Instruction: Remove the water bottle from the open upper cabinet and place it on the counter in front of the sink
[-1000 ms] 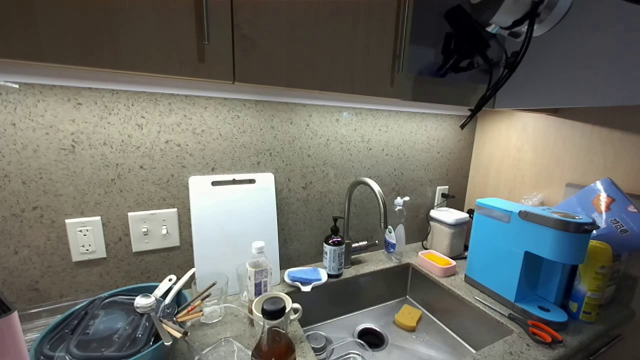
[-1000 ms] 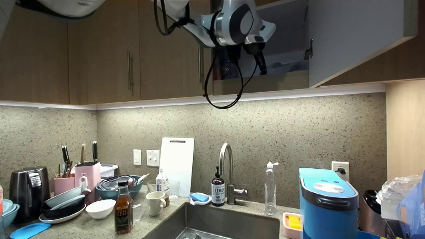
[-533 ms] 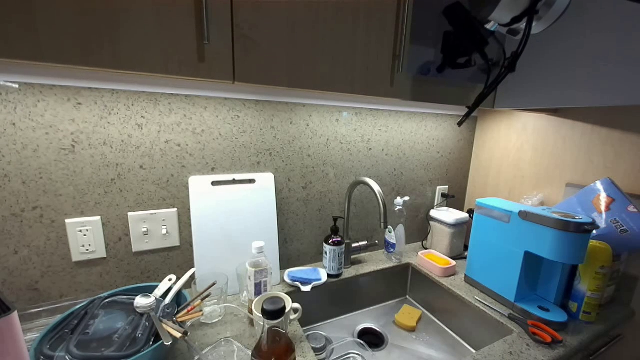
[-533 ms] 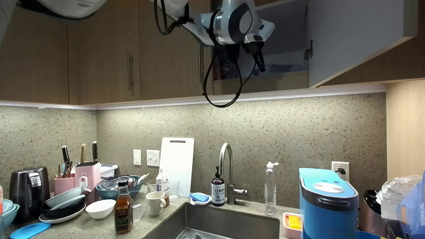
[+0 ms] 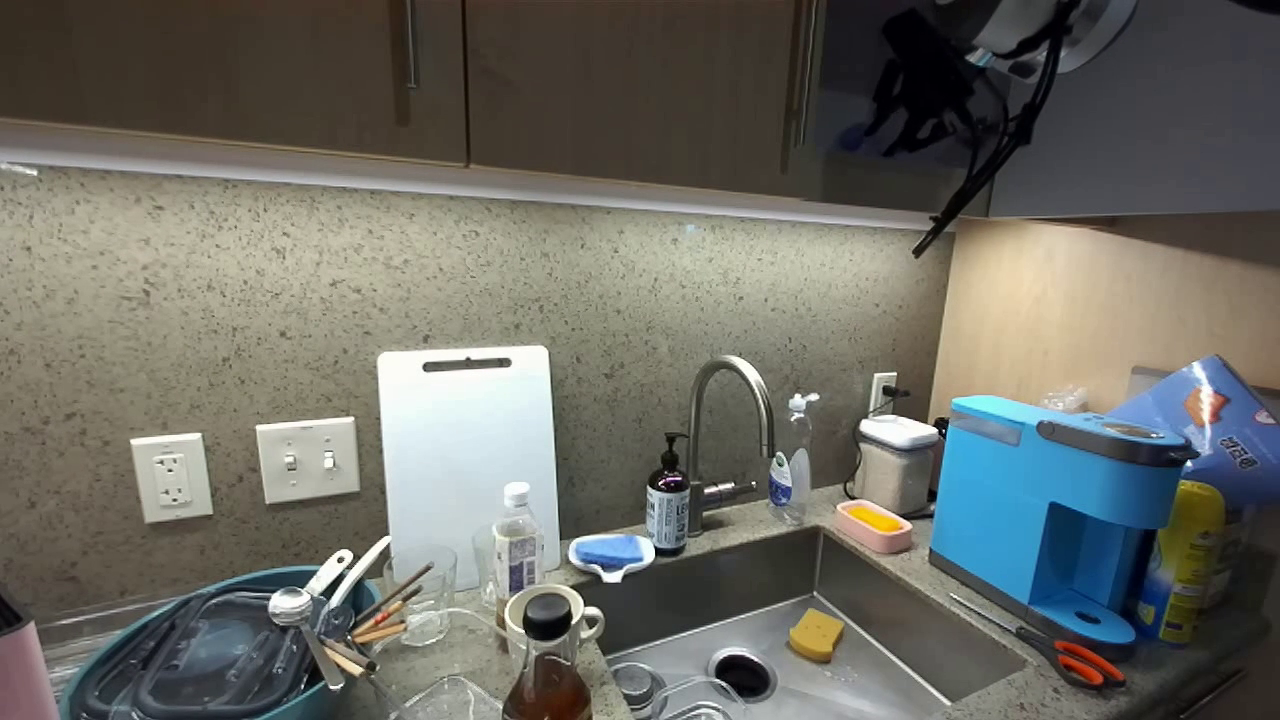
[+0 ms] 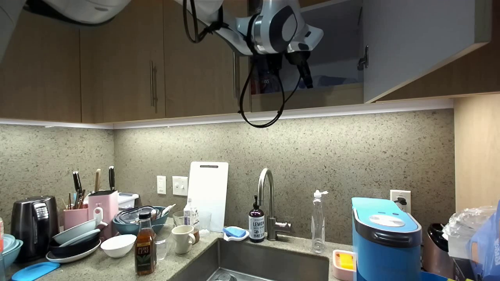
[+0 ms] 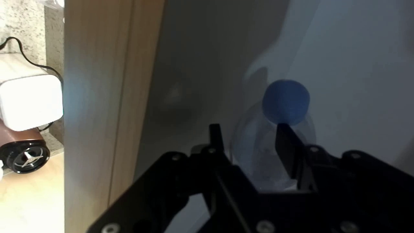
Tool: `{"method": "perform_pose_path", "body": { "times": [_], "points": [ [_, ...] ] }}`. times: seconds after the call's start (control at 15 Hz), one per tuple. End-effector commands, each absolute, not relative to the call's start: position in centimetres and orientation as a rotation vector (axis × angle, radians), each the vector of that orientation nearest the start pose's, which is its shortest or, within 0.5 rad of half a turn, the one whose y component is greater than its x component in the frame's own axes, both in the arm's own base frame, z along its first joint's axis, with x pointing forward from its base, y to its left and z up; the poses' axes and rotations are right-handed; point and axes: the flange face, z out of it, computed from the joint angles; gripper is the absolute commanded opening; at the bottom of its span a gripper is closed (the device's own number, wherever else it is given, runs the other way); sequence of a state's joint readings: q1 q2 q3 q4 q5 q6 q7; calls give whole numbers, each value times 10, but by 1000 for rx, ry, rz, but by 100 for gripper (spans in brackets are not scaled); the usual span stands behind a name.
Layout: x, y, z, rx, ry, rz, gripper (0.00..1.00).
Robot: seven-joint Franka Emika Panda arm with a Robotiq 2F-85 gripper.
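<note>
The water bottle [image 7: 255, 145] is clear with a blue cap [image 7: 286, 98], inside the open upper cabinet [image 6: 336, 43]. Its label does not show. I cannot tell whether it stands or lies. My gripper [image 7: 248, 126] is partly open. The right finger [image 7: 288, 149] passes in front of the bottle's body; the left finger [image 7: 216, 137] is just beside it. In an exterior view the gripper [image 5: 878, 140] is dark against the cabinet, with a blue spot, likely the cap [image 5: 853, 137], at its tips. Below are the counter [image 6: 172, 265] and sink [image 5: 710, 565].
The open cabinet door [image 6: 414, 43] is right of the arm. The cabinet's wooden front edge [image 7: 110, 97] runs along the gripper's left. Below stand the tap [image 5: 765, 430], soap dispenser [image 6: 256, 224], clear white-capped bottle [image 6: 318, 226], blue machine [image 6: 386, 253] and tea bottle [image 6: 145, 253].
My gripper has shifted slightly, and its fingers look more spread. A blue spot now shows beside its tips. In an exterior view the bluish shape behind the gripper reaches farther left.
</note>
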State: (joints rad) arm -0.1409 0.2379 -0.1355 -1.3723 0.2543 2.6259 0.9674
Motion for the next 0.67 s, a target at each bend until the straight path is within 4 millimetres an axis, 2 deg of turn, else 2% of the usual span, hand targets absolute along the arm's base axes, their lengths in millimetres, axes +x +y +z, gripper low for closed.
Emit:
{"method": "perform_pose_path", "body": {
  "times": [0.0, 0.2, 0.6],
  "points": [
    [676, -178, 696, -1836, 1505, -1093, 77],
    [686, -176, 699, -1843, 1491, -1088, 97],
    [695, -171, 706, -1834, 1464, -1111, 100]
  ]
}}
